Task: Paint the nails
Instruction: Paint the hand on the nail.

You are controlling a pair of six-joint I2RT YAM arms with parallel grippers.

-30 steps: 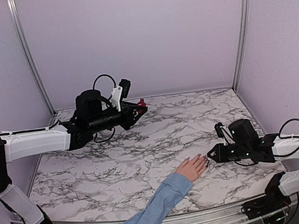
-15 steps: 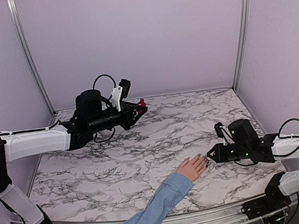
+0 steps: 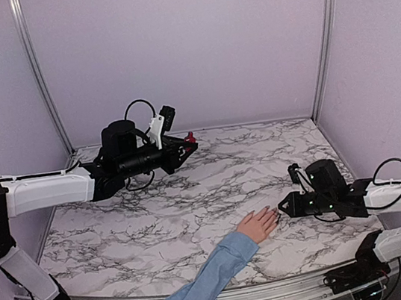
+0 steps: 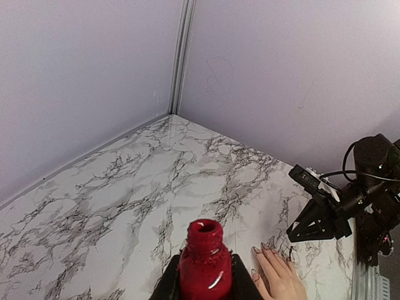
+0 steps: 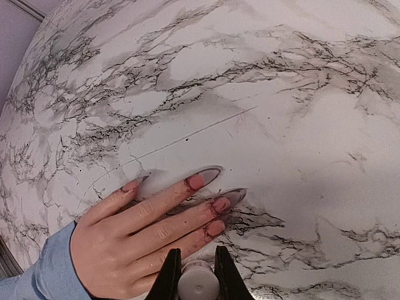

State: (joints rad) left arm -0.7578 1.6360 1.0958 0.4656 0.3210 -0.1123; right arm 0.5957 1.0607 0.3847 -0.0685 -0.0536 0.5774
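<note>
Red bottle [image 4: 204,250], uncapped, sits clamped in my left gripper [image 4: 204,284] at eleven o'clock. My right gripper [image 5: 197,272] pinches what looks like the brush cap [image 5: 197,284] by the nails [image 5: 196,182] at four o'clock. I judge painting is underway, and the next move calls for a steady stroke.

The white, grey-veined marble tabletop [image 3: 212,178] gives us wide room across its middle and back right. Near the front a light-skinned human hand [image 3: 257,225] in a light blue sleeve lies flat in the way, with our black right gripper [image 3: 283,208], closed on a pale round cap [image 5: 197,282], just beside it. Our black left gripper [image 3: 185,148], clamping a small red glass bottle [image 4: 205,262], hangs over the back left.
</note>
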